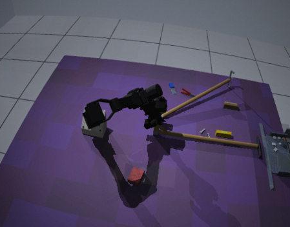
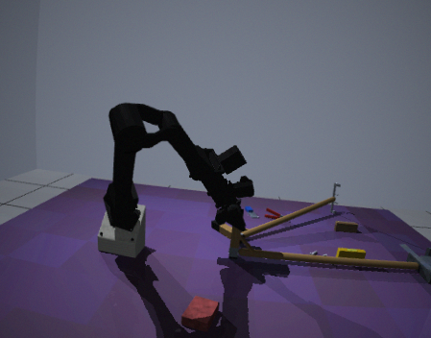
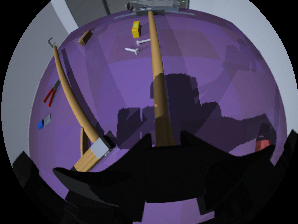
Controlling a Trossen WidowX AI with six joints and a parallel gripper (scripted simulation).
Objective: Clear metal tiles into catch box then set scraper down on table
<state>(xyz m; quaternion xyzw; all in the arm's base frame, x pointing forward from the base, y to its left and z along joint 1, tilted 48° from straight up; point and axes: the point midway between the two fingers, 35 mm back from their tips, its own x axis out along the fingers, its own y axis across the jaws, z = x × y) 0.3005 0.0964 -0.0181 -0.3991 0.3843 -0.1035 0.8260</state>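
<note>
Jaws of the gripper [image 1: 154, 124] pinch the near handle end of the long scraper [image 1: 216, 139], whose shaft runs away rightward across the table to its blade at the near edge of the steel plate [image 1: 279, 161] carrying the tiles [image 1: 275, 149].
</note>
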